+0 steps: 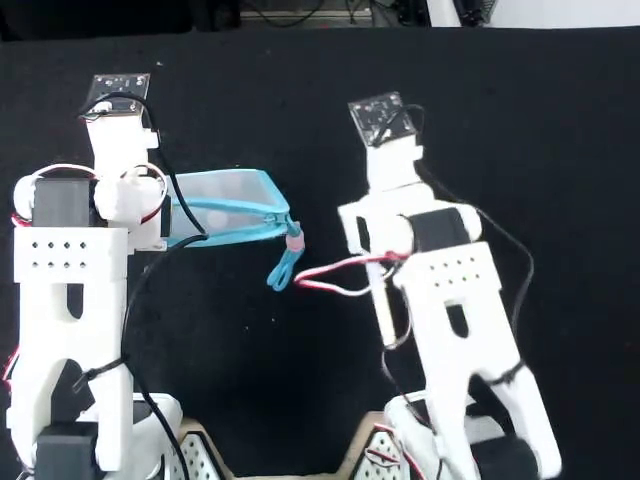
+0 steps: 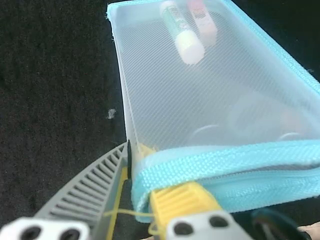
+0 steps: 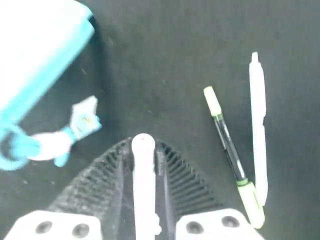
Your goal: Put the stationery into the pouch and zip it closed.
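The left gripper [image 2: 132, 200] is clamped on the corner of the translucent teal-edged pouch [image 2: 210, 95] at its zipper end, and a green-labelled stick [image 2: 181, 32] and a pink-labelled stick [image 2: 202, 20] lie inside at the far end. The right gripper [image 3: 144, 150] is closed around a reddish-tipped white pen [image 3: 143, 185], near the zipper pull [image 3: 82, 120] but apart from the pouch. On its other side, a green-capped pen [image 3: 230, 155] and a long white pen [image 3: 258, 125] lie side by side on the black table [image 3: 165, 50].

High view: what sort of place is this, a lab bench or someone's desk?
Probably a robotics lab bench, not a home desk: the left arm and right arm stand side by side at a table covered in black, with cables along its far edge.
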`<action>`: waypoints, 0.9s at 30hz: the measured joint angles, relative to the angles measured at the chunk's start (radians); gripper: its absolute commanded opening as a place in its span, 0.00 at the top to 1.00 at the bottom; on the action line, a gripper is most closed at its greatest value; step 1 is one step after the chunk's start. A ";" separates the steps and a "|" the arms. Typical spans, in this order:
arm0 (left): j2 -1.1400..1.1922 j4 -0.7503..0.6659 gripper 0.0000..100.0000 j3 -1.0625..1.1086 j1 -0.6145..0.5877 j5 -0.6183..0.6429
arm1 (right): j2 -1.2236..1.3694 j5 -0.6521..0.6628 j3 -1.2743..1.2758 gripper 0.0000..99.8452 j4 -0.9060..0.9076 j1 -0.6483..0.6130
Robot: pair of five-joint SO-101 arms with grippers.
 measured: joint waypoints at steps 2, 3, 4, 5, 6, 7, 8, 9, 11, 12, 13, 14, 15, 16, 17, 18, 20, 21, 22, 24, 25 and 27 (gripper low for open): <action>0.000 0.000 0.97 0.000 0.000 0.000 | -0.026 0.000 -0.028 0.99 0.000 -0.021; 0.000 0.000 0.97 0.000 0.000 0.000 | -0.040 0.000 -0.040 0.99 0.000 -0.032; 0.000 0.000 0.97 0.000 0.000 0.000 | -0.051 0.000 -0.052 0.99 0.000 -0.043; 0.000 0.000 0.97 0.000 0.000 0.000 | -0.061 0.000 -0.064 0.99 0.000 -0.049; 0.000 0.000 0.97 0.000 0.000 0.000 | -0.074 0.000 -0.075 0.99 0.000 -0.049; 0.000 0.000 0.97 0.000 0.000 0.000 | -0.089 0.000 -0.086 0.99 0.000 -0.051; 0.000 0.000 0.97 0.000 0.000 0.000 | -0.103 0.000 -0.098 0.99 0.000 -0.057; 0.000 0.000 0.97 0.000 0.000 0.000 | -0.120 0.000 -0.109 0.99 0.000 -0.066; 0.000 0.000 0.97 0.000 0.000 0.000 | -0.158 0.000 -0.129 0.99 -0.028 -0.089; 0.000 0.000 0.97 0.000 0.000 0.000 | -0.176 0.000 -0.138 0.99 -0.051 -0.103; 0.000 0.000 0.97 0.000 0.000 0.000 | -0.199 -0.003 -0.141 0.99 -0.075 -0.121; 0.000 0.000 0.97 0.000 0.000 0.000 | -0.216 -0.003 -0.141 0.99 -0.098 -0.141; 0.000 0.000 0.97 0.000 0.000 0.000 | -0.235 -0.003 -0.143 0.99 -0.118 -0.163; 0.000 0.000 0.97 0.000 0.000 0.000 | -0.252 -0.002 -0.146 0.99 -0.133 -0.183; 0.000 0.000 0.97 0.000 0.000 0.000 | -0.267 -0.002 -0.146 0.99 -0.143 -0.203; 0.000 0.000 0.97 0.000 0.000 0.000 | -0.279 -0.003 -0.146 0.99 -0.149 -0.216; 0.000 0.000 0.97 0.000 0.000 0.000 | -0.298 -0.002 -0.146 0.99 -0.150 -0.241; 0.000 0.000 0.97 0.000 0.000 0.000 | -0.307 -0.003 -0.146 0.99 -0.152 -0.249; 0.000 0.000 0.97 0.000 0.000 0.000 | -0.316 -0.003 -0.141 0.99 -0.153 -0.255; 0.000 0.000 0.97 0.000 0.000 0.000 | -0.345 -0.003 -0.101 0.99 -0.158 -0.258; 0.000 0.000 0.97 0.000 0.000 0.000 | -0.361 -0.003 -0.075 0.99 -0.160 -0.258; 0.000 0.000 0.97 0.000 0.000 0.000 | -0.397 -0.003 -0.025 0.99 -0.167 -0.258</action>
